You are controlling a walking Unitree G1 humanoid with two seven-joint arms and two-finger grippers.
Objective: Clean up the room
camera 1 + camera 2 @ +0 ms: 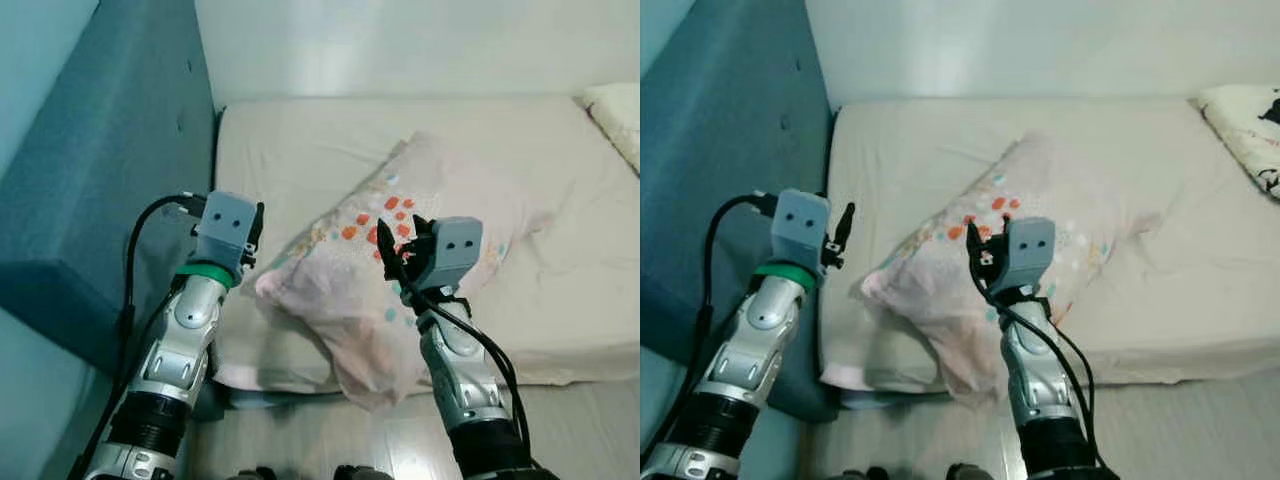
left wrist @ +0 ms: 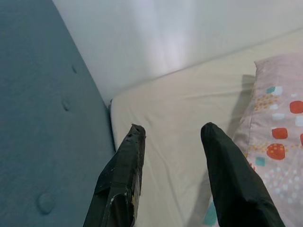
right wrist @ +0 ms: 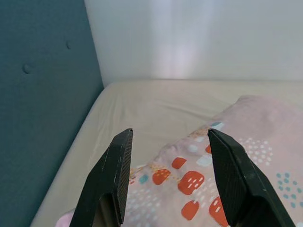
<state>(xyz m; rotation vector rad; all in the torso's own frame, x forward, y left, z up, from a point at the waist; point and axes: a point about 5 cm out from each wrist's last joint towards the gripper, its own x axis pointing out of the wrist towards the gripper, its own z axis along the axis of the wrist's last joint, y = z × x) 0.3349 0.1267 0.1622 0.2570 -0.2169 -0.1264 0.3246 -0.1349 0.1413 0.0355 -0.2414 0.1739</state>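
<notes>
Above the bed's (image 1: pixel 300 150) near edge, my left end effector (image 2: pixel 170 137) and right end effector (image 3: pixel 165 142) gape empty; I'd grip the pillow's (image 1: pixel 440 180) corners squarely, evenly.

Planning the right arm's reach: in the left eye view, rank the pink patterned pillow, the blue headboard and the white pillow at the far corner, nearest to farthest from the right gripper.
From the right gripper:
1. Pink patterned pillow, directly beneath it.
2. Blue headboard, off to its left.
3. White pillow, far corner on its right.
</notes>
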